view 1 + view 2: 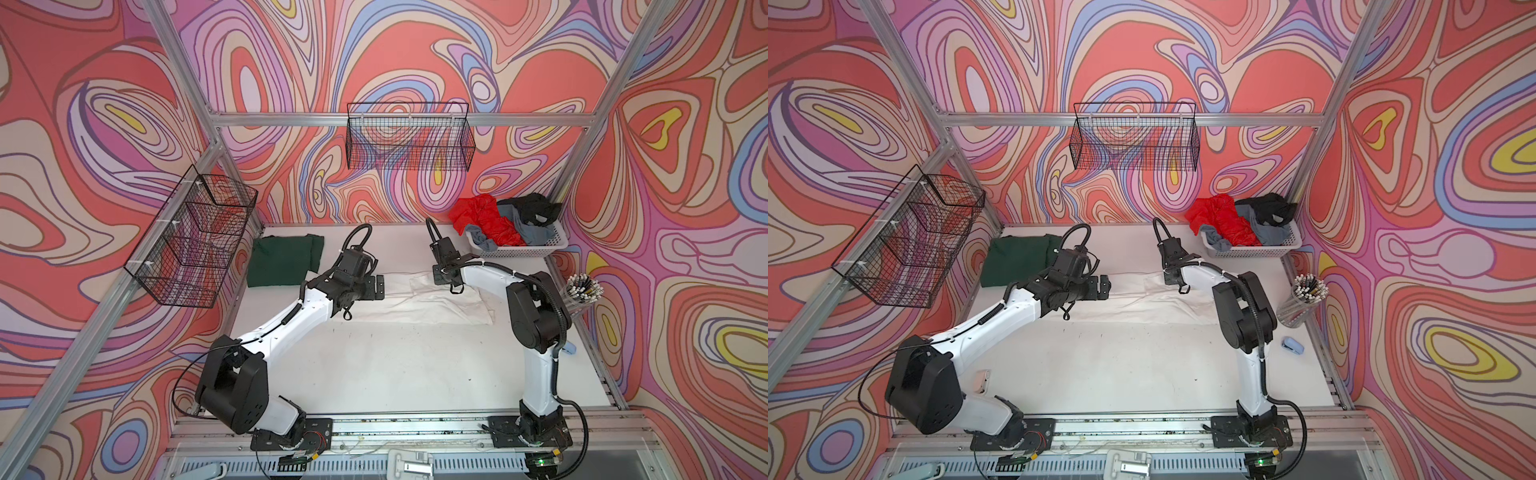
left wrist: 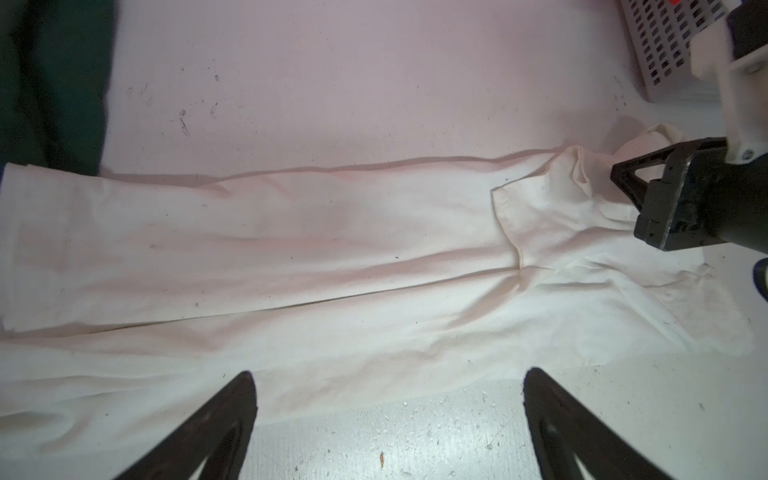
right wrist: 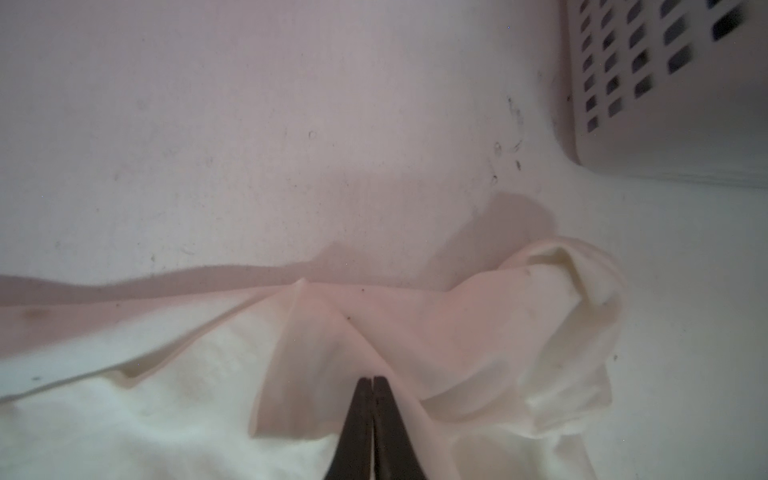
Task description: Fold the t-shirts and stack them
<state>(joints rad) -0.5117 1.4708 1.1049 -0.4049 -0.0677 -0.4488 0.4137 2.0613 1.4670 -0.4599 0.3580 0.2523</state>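
T-shirts [image 1: 484, 218] in red, grey and black fill the white basket [image 1: 536, 250].

The near half of the tabletop [image 1: 395, 365] is bare, giving wide room in front of the arms. The white shirt [image 1: 436, 305] lies flat across the middle. The left arm [image 1: 299, 311] and right arm [image 1: 486, 272] reach over its ends, with a gap between them. Behind it is a bare strip, bounded far left by the green shirt [image 1: 282, 259] and far right by the basket [image 1: 519, 251], heaped above its rim. A pencil cup [image 1: 582, 291] crowds the right arm's elbow. Wire baskets [image 1: 409, 137] hang above the back and left edges.
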